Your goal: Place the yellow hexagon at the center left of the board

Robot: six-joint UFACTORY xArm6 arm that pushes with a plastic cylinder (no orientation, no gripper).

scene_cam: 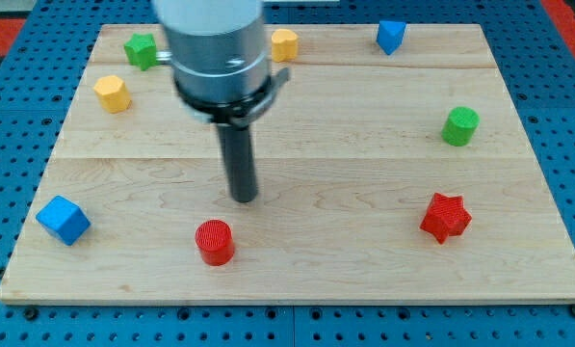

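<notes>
A yellow block (113, 93) that looks like the hexagon sits at the upper left of the wooden board (364, 145). A second yellow block (284, 43), its shape unclear, lies at the top edge, partly behind the arm's grey body. My tip (244, 199) rests near the board's middle, a little left of centre. It is well to the right of and below the left yellow block, touching no block. A red cylinder (214, 241) stands just below and left of the tip.
A green block (141, 49) sits at the top left, a blue cube (64, 220) at the lower left. A blue block (391, 36) is at the top right, a green cylinder (459, 126) at the right, a red star (446, 217) at the lower right.
</notes>
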